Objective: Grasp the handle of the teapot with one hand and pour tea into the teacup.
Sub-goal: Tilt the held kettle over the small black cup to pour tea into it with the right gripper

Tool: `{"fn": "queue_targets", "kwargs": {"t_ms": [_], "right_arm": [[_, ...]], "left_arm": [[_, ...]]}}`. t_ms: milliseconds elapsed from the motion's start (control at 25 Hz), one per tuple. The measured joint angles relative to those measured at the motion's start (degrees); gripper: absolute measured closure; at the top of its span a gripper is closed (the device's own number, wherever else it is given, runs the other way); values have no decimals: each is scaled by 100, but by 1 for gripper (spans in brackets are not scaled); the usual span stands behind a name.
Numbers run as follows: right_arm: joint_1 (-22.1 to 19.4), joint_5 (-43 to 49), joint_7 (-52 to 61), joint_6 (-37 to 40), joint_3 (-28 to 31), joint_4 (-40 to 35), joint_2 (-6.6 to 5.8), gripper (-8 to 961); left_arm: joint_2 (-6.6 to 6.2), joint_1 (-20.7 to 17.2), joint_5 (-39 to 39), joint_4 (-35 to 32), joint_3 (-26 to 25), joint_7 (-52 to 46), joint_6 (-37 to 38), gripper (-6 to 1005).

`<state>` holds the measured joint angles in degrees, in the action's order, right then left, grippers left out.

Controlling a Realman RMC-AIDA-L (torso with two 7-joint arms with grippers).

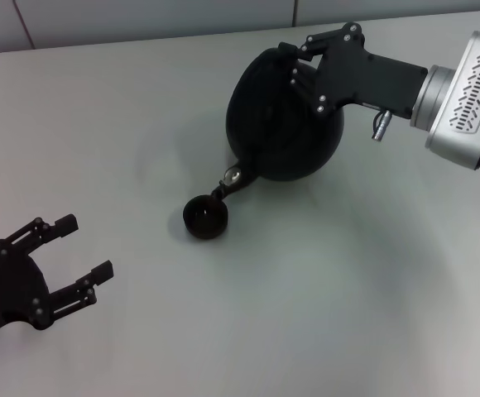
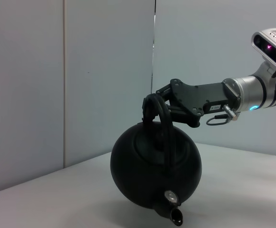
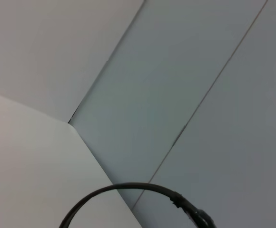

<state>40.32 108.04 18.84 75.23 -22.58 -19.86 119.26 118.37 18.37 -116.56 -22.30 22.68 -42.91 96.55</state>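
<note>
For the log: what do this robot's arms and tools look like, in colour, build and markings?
Both tools are matte black, with linked, bolted fingers. The left tool shows two blocky-tipped fingers. The right tool joins a silver-grey wrist housing with slotted vents; a small metal connector hangs beneath. From the left wrist view, a cable loop and blue light show.

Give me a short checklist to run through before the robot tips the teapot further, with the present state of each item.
1. Right gripper shut on the handle: ok.
2. Teapot lifted and tilted, spout down: ok.
3. Spout over the teacup: ok in the head view.
4. Tea flowing: cannot tell.
5. Cup upright on the table: ok.
6. Left gripper open, away from the cup: ok.
</note>
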Motion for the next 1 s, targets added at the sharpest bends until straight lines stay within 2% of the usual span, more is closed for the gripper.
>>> {"fn": "queue_targets", "kwargs": {"t_ms": [1000], "right_arm": [[56, -12, -289, 62, -58, 0, 15, 859]], "left_arm": [[-3, 45, 14, -3, 0, 2, 13, 187]]}}
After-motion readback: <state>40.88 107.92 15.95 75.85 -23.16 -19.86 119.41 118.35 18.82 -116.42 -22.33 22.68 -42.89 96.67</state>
